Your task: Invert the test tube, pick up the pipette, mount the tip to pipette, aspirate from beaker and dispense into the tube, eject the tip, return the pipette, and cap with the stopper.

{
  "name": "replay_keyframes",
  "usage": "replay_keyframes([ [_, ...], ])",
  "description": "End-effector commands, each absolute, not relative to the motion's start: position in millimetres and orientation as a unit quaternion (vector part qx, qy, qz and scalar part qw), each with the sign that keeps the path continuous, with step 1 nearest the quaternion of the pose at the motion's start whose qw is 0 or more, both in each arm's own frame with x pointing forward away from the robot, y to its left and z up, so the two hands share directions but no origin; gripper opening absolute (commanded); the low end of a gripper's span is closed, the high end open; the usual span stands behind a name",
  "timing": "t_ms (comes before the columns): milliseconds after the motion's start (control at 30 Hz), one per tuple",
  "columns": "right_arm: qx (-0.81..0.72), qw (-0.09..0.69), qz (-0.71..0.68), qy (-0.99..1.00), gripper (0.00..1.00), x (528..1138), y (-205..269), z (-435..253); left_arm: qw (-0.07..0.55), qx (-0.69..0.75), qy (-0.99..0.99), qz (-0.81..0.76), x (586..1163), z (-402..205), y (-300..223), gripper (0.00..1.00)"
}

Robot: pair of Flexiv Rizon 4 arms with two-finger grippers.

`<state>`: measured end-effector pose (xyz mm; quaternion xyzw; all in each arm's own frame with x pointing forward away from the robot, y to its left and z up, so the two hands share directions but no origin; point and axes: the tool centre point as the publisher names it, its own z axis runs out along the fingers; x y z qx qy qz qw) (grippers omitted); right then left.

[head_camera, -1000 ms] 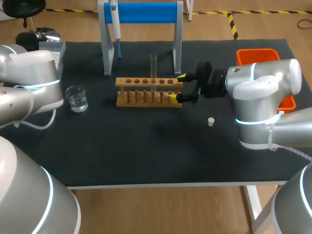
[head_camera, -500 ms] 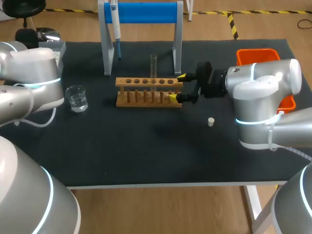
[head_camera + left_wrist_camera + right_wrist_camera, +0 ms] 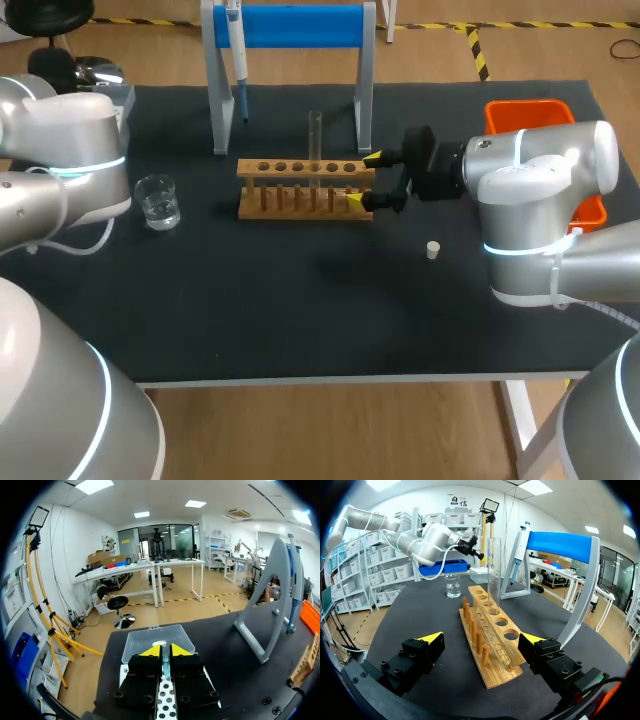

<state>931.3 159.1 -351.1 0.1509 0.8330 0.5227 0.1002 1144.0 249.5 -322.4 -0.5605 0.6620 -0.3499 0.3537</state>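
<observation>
At mid-counter (image 3: 300,310) the wooden rack (image 3: 262,167) carries the test tube (image 3: 315,135) upright in one of its holes. The right arm's jaws stand wide, one yellow tip to each side of the rack's right end, with a gap to the wood in the right wrist view. The stopper (image 3: 433,250) lies on the counter near them. The pipette (image 3: 238,60) hangs on the blue stand (image 3: 300,26) behind the rack, and the beaker (image 3: 158,202) sits well to the rack's left. The left arm's jaws are drawn almost together, leaving a thin slit, above the clear tip box (image 3: 150,639) at the counter's far left corner.
</observation>
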Motion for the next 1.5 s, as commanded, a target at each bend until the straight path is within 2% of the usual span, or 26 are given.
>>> replay_keyframes([
  [33,0.15,0.1,0.522,0.833,1.0,931,158,-351,0.359,-0.559,0.659,-0.353,1139,-316,249,0.0],
  [400,0.15,0.1,0.522,0.833,1.0,931,158,-351,0.384,-0.548,0.646,-0.367,1131,-292,246,0.0],
  [567,0.15,0.1,0.522,0.833,1.0,931,158,-351,0.376,-0.529,0.66,-0.379,1120,-277,230,0.0],
  [1067,0.15,0.1,0.522,0.833,1.0,931,158,-351,0.29,-0.358,0.769,-0.443,1035,-217,120,0.0],
  [1167,0.15,0.1,0.522,0.833,1.0,931,158,-351,0.261,-0.31,0.791,-0.458,1006,-206,93,0.0],
  [1233,0.15,0.1,0.522,0.833,1.0,931,158,-351,0.211,-0.269,0.811,-0.475,986,-201,74,0.0],
  [1500,0.15,0.1,0.522,0.833,1.0,931,158,-351,0.211,-0.269,0.811,-0.475,986,-201,74,0.0],
])
